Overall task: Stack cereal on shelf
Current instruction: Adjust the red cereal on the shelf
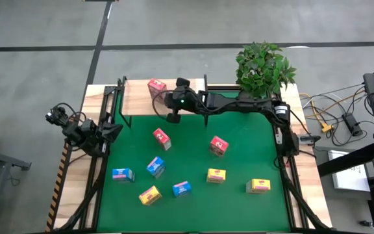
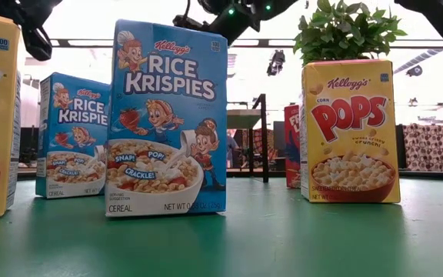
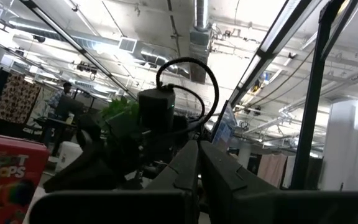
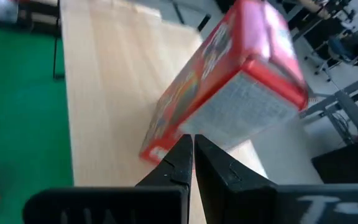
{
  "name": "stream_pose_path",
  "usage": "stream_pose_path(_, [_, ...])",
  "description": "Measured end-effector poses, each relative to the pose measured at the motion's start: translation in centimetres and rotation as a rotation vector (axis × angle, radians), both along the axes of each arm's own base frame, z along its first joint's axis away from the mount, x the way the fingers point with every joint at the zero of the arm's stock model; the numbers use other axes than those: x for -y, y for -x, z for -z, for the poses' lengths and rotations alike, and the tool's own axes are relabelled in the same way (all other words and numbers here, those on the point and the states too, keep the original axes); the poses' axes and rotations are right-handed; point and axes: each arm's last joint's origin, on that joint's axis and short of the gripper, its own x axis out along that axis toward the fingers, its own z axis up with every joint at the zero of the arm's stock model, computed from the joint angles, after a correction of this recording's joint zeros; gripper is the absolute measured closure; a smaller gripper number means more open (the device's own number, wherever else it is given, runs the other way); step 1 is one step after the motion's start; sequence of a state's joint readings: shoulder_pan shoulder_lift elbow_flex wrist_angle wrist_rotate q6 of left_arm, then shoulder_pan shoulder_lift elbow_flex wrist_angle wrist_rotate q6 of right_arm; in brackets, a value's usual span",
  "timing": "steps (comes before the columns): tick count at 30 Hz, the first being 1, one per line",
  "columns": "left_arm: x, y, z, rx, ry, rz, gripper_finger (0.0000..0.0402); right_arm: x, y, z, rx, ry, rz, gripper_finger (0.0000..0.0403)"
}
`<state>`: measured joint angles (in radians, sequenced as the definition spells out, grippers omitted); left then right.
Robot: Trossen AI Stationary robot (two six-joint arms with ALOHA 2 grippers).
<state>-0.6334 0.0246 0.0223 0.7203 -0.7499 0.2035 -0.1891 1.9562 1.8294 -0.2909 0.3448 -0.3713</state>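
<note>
- While the green mat (image 1: 193,166) is filling the middle of the worktop (image 1: 307,195), the shelf (image 1: 138,97) is sitting along its upper edge in the high view, with bare board on both sides of one pink-red box (image 1: 156,87).
- Eight more cereal boxes are spreading across the mat: two pink-red (image 1: 161,138) (image 1: 218,145), three blue (image 1: 122,174) (image 1: 155,166) (image 1: 182,188) and three yellow (image 1: 150,195) (image 1: 216,175) (image 1: 258,186).
- Right gripper (image 4: 192,146) is hovering over the shelf with its fingers pressed together, gripping nothing.
- That pink-red box (image 4: 229,81) is standing just beyond its fingertips, tilted in the wrist view.
- Left gripper (image 3: 197,155) is waiting at the frame's left edge, fingers together, empty.
</note>
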Motion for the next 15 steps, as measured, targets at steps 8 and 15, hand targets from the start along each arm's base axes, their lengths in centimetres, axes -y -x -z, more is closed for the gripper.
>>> stream_pose_path(8, [-0.3, 0.4, -0.6, 0.04, -0.062, -0.069, 0.0401, -3.6, 1.6, 1.3, -0.069, -0.037, -0.07, 0.0394])
stream_pose_path(15, [-0.6, 1.1, -1.4, 0.145, -0.163, -0.108, 0.0401, -6.6, 5.5, 2.3, 0.039, -0.058, -0.12, 0.0394])
